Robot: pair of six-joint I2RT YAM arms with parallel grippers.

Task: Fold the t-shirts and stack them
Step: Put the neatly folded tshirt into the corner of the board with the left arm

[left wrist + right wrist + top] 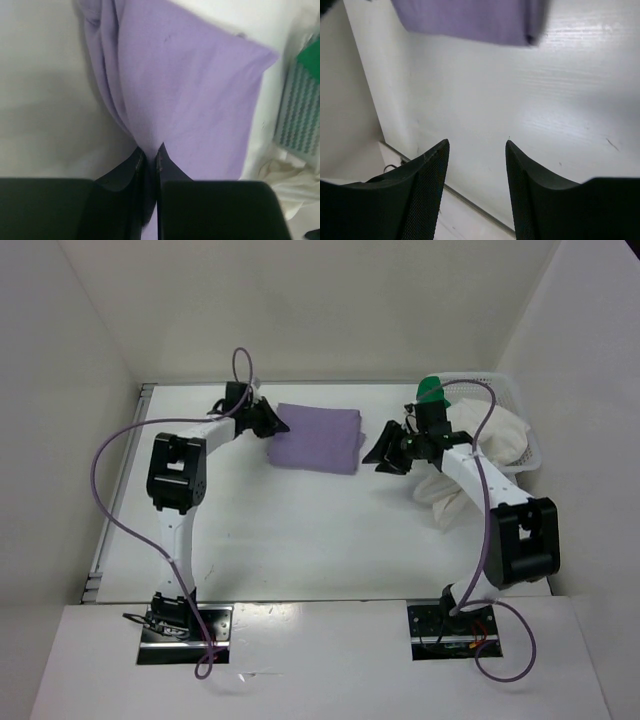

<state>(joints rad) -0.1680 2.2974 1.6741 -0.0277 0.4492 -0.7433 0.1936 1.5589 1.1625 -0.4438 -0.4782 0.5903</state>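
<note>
Left gripper [149,150] pinches the left edge of the lavender t-shirt [190,90], its fingers almost together with cloth bunched between them. Its arm reaches forward and bends rightward to the folded shirt at the far middle of the table [520,100]. Right gripper [476,145] hangs with jaws half open and nothing between them, over bare table just right of that shirt, its arm angled in from the right. Under that arm the white t-shirt [455,490] spills from the mesh basket [510,400] onto the table. The green t-shirt [432,390] sits at the basket's left end.
</note>
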